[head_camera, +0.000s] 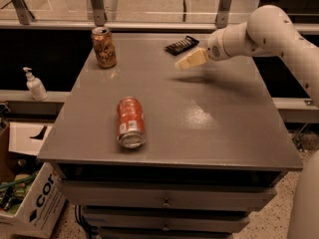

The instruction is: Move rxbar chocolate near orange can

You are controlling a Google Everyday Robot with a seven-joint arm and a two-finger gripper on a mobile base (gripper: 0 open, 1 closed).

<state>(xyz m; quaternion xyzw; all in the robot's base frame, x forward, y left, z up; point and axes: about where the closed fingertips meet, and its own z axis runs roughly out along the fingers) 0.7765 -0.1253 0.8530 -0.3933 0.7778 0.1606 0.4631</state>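
On my feed the gripper (pixel 191 60) hangs over the far right part of the bench (pixel 224 133), its pale tip pointing left and a little downward, with its shadow on the grey top just under it. I cannot tell from this angle whether it is open or closed; the tip reads as one cream-coloured wedge. The white arm (pixel 269 31) comes in from the right edge and bends down toward it.

The rxbar chocolate (pixel 182 45) lies flat on the bench near the far edge, just beyond the gripper and directly behind its tip. It is turned at an angle, with its right end farther back. I see it resting on the surface, apart from the gripper.

The orange can (pixel 103 47) stands upright at the far left corner of the bench, well apart from the bar, with open grey top between them. A second, redder can (pixel 130 122) lies on its side nearer to me, left of centre, its silvery end facing the near edge.

Off the bench to the left, a white pump bottle (pixel 35 84) stands on a low ledge. Below it, a cardboard box (pixel 35 203) with dark lettering sits on the floor. Drawer fronts (pixel 164 195) show beneath the bench's near edge.
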